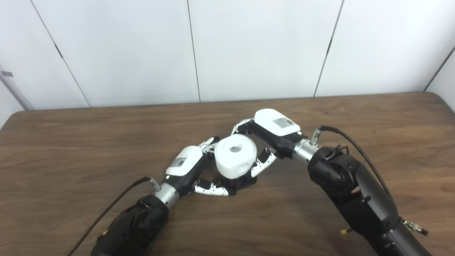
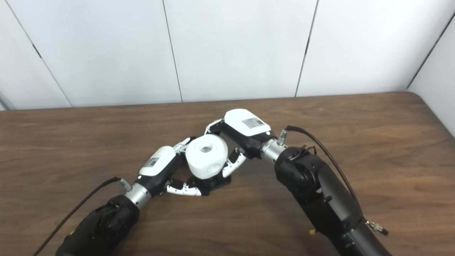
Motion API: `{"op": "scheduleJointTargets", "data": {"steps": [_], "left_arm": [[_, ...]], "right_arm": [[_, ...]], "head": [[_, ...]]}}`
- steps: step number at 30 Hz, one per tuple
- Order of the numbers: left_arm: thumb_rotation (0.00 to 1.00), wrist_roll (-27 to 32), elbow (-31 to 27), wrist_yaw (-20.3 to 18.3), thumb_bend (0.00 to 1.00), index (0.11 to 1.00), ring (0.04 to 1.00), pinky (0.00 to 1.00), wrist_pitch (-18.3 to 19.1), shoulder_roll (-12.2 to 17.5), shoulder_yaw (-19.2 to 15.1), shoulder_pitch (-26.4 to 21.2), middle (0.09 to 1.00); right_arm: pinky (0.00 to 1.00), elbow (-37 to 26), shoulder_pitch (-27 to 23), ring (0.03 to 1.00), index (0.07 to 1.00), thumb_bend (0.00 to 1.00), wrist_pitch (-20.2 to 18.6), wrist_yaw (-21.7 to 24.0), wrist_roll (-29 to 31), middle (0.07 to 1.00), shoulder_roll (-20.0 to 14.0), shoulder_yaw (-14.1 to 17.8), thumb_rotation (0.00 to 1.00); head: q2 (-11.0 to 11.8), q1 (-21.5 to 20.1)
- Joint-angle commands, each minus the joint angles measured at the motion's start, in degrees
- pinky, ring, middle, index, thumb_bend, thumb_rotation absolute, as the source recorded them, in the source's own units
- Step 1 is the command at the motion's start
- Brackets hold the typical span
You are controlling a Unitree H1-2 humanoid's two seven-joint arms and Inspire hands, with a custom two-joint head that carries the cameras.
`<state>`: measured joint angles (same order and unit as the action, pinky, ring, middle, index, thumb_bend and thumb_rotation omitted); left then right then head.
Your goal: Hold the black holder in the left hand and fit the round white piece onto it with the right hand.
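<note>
The round white piece (image 1: 235, 155) has a hole in its top and another in its side. It sits on top of the black holder (image 1: 245, 182), which rests on the wooden table (image 1: 71, 149) near the middle. My left hand (image 1: 190, 167) comes in from the lower left with its fingers closed around the black holder's base. My right hand (image 1: 272, 137) comes in from the right and is closed on the white piece, fingers behind it and thumb at its front. Most of the holder is hidden under the white piece.
The brown table runs the full width of the view, with a white panelled wall (image 1: 249, 46) behind its far edge. Black cables trail from both forearms (image 1: 355, 145).
</note>
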<state>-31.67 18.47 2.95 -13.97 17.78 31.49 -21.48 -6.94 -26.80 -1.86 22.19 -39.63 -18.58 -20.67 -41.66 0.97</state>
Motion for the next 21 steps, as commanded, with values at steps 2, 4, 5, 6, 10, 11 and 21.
{"op": "scheduleJointTargets", "data": {"steps": [2,4,5,6,10,11,21], "left_arm": [[0.05,-3.7,3.6,-6.3,0.52,0.485,0.99,0.95,2.6,-1.3,4.8,6.3,0.909],[0.05,-3.7,3.7,-6.3,0.52,0.484,0.99,0.95,2.5,-1.3,4.7,6.3,0.909],[0.05,-3.7,3.7,-6.3,0.52,0.484,0.991,0.96,2.6,-1.3,4.7,6.3,0.908],[0.05,-3.7,3.6,-6.4,0.52,0.484,0.99,0.96,2.6,-1.3,4.7,6.3,0.908],[0.05,-3.8,3.6,-6.5,0.52,0.484,0.989,0.95,2.8,-1.3,4.8,6.3,0.907],[0.05,-3.8,3.7,-6.3,0.52,0.484,0.988,0.95,2.6,-1.3,4.8,6.3,0.907],[0.05,-3.7,3.0,-6.6,0.52,0.484,0.991,0.95,2.8,-1.1,4.7,6.6,0.909]], "right_arm": [[0.64,-3.3,-3.1,0.701,0.481,0.52,-0.8,-0.7,0.6,0.701,0.5,2.0,0.13],[0.63,-3.8,-3.3,0.701,0.481,0.52,-1.5,-0.4,0.9,0.7,0.7,2.6,0.13],[0.64,-4.1,-3.5,0.706,0.481,0.52,-1.9,-0.1,1.2,0.702,0.8,2.9,0.13],[0.65,-4.3,-3.6,0.717,0.481,0.52,-2.2,0.1,1.4,0.706,0.9,3.1,0.13],[0.65,-4.8,-4.0,0.736,0.481,0.52,-2.8,0.6,1.9,0.71,0.7,3.9,0.13],[0.65,-4.8,-4.0,0.736,0.481,0.52,-2.8,0.6,1.9,0.71,0.7,4.0,0.13],[0.64,-4.8,-3.1,0.713,0.481,0.52,-2.6,0.7,1.3,0.703,0.6,3.5,0.13]], "head": [[0.0,0.0],[-0.3,0.0],[-0.3,0.0],[-0.3,0.0],[-0.5,0.1],[-0.5,0.1],[-1.0,0.4]]}}
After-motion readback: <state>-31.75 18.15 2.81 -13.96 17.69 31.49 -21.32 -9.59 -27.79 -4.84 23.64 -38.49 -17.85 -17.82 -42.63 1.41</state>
